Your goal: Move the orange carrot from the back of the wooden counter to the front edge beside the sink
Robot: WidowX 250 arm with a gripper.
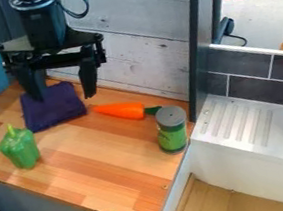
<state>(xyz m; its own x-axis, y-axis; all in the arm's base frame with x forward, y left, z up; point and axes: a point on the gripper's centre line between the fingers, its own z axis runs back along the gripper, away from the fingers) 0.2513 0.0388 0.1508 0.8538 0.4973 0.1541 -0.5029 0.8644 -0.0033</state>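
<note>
Gripper [64,97] hangs open above your cloth [56,111], spread fingers holding nothing. The cloth lies flat on the counter [89,161], near the carrot [121,111], which rests sideways; your pepper [21,149] and can [172,134] stand upright, likely steadied by their bases.

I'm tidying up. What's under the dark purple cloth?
The wooden counter shows around the dark purple cloth; what lies directly beneath is covered and cannot be seen.

Pincer [65,96] points down, approx. vert., w/ fingers [88,73] apart, prob. wide.
</note>
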